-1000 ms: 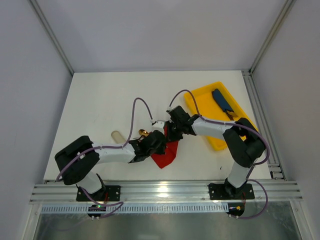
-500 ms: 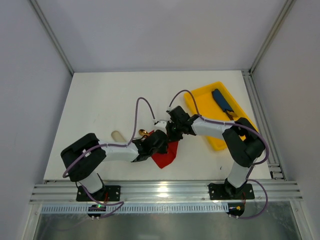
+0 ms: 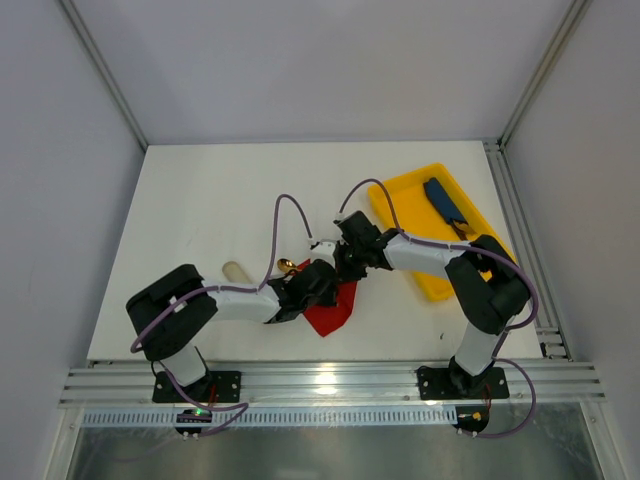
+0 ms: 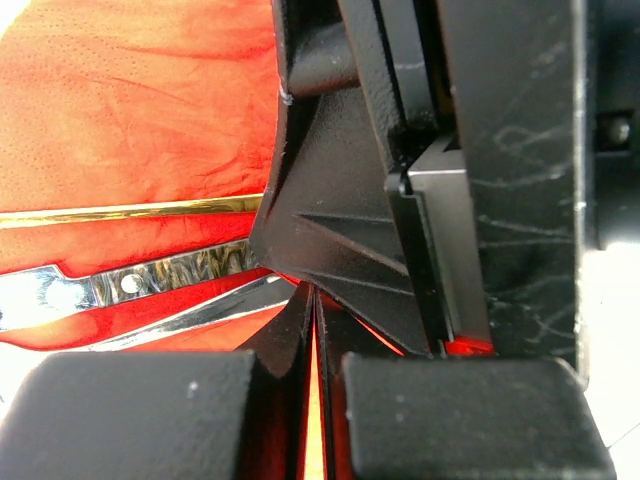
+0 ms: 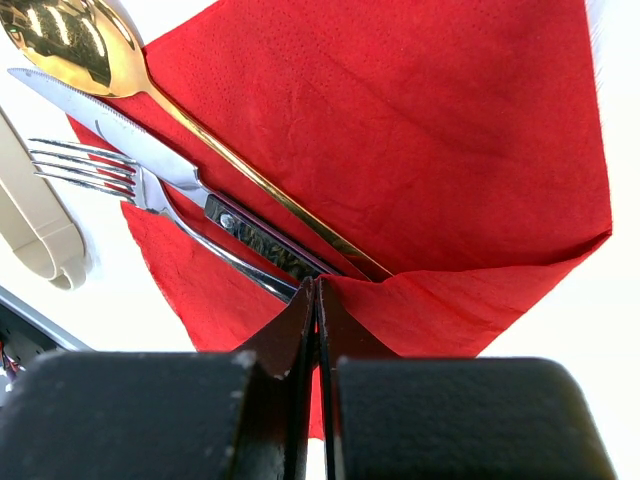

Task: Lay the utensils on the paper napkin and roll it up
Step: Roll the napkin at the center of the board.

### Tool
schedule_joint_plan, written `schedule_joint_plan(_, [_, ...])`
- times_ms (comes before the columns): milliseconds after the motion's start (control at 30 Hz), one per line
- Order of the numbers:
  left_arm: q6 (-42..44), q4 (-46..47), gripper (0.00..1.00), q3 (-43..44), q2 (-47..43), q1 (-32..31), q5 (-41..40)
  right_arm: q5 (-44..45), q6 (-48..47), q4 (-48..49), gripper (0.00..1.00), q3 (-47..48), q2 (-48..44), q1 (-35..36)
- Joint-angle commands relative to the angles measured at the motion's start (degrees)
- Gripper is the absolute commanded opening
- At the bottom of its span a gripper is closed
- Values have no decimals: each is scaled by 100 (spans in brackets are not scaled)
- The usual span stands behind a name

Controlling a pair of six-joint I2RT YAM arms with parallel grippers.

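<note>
The red paper napkin (image 3: 337,308) lies near the table's front middle, one corner folded up over the utensil handles (image 5: 470,300). A gold spoon (image 5: 70,45), a knife (image 5: 120,135) and a fork (image 5: 85,170) lie side by side on it, heads off its edge. My right gripper (image 5: 317,292) is shut on the folded napkin edge just over the handles. My left gripper (image 4: 314,312) is shut with a thin strip of red napkin between its fingers, right against the right gripper's black body (image 4: 470,150). The spoon handle (image 4: 150,211) and knife handle (image 4: 170,272) run to its left.
A pale beige sleeve (image 3: 236,271) lies left of the napkin. A yellow tray (image 3: 408,212) at the right holds a dark-blue oblong item (image 3: 443,200). Both arms meet over the napkin (image 3: 330,272).
My left arm has shifted a little to the right, bringing its gripper closer against the right gripper. The right arm and napkin have hardly moved.
</note>
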Motion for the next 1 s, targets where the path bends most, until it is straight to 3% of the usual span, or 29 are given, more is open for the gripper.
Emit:
schedule_joint_plan(0, [-22, 448, 0, 56, -85, 37, -2, -122, -35, 60, 4, 162, -69, 59])
schedule_joint_plan(400, [-128, 281, 0, -155, -673, 37, -64, -210, -88, 43, 4, 240, -34, 59])
schedule_joint_plan(967, [92, 667, 0, 38, -111, 37, -117, -254, -88, -1, 4, 276, -25, 59])
